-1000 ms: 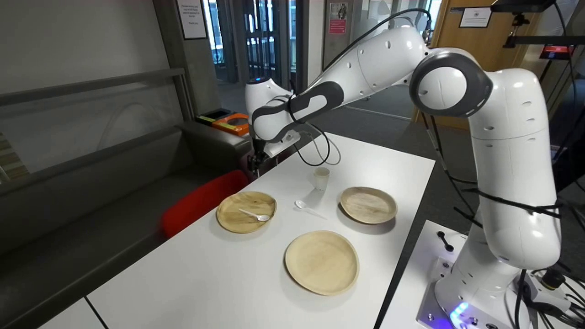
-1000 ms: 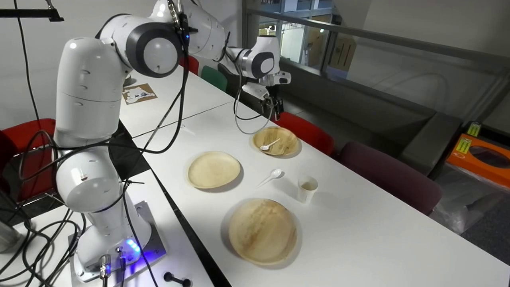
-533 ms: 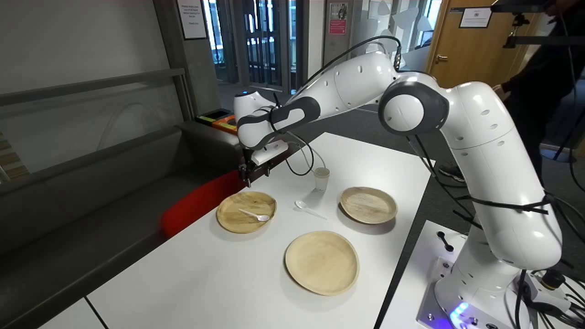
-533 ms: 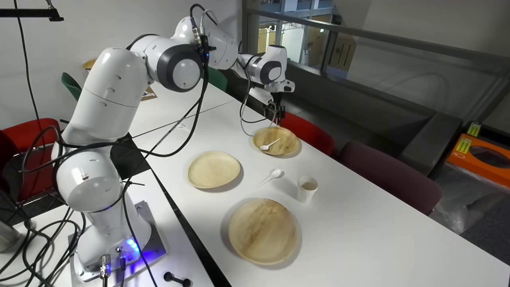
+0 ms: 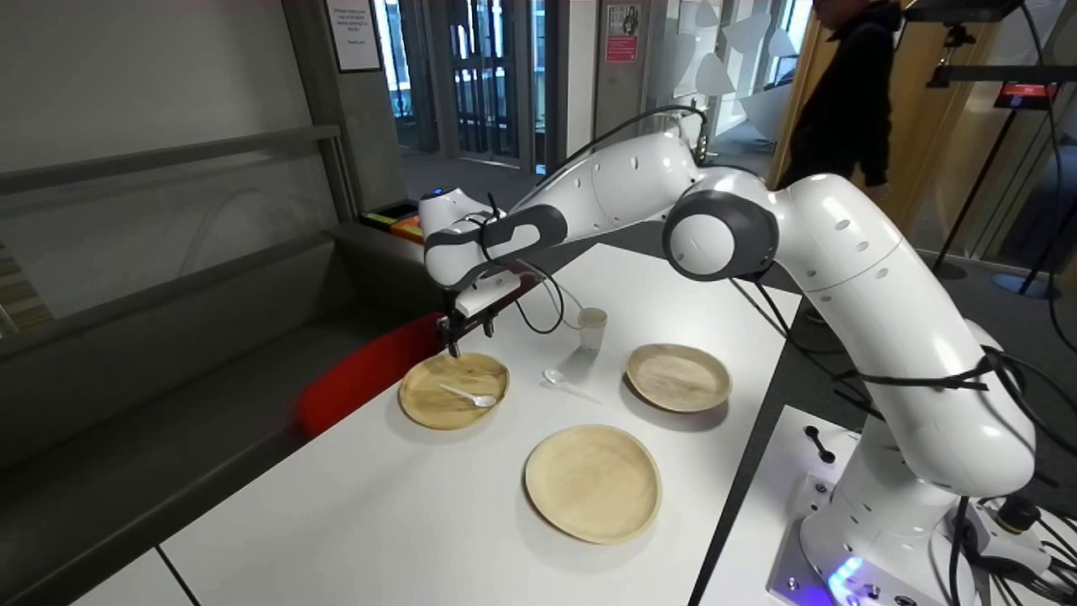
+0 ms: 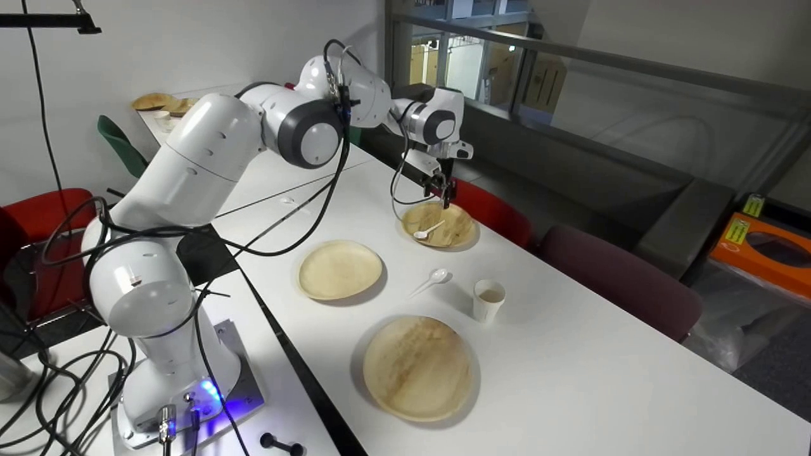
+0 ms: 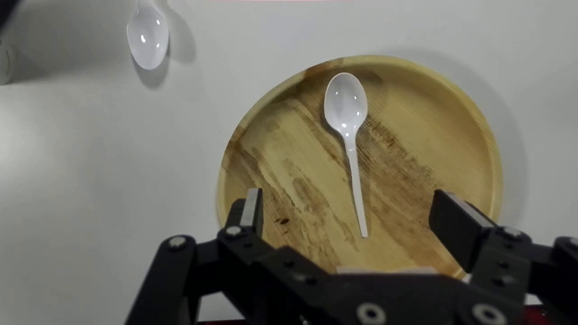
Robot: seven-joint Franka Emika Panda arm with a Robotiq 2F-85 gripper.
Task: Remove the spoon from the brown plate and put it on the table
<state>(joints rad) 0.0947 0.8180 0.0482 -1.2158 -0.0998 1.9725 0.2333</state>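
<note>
The arm (image 5: 623,181) has just tipped forward and brought the hand (image 7: 348,205) down towards the brown plate (image 7: 420,149); in both exterior views it now hangs close by the rim (image 7: 496,167) on the side of the red chair (image 5: 362,379). Its fingers (image 7: 250,212) are spread wide, with nothing held. The spoon (image 7: 352,155) lies on the plate just where it lay a second ago, and in the wrist view the end of its handle (image 7: 356,189) shows between the fingers, clear of both.

So, to my eye, this is the approach, and the lifting has yet to start. I'd guess the hand must go lower and a little farther in before it can pinch that thin handle. A slick, light spoon could slide away, or a finger could knock the rim.

Nothing on the counter (image 5: 379,505) has shifted that I can see: a second spoon (image 7: 147,38) lies there near the cup (image 5: 592,328), and I take it that one isn't wanted. A person (image 5: 846,101) in dark clothes has walked into sight, which shouldn't matter here.
</note>
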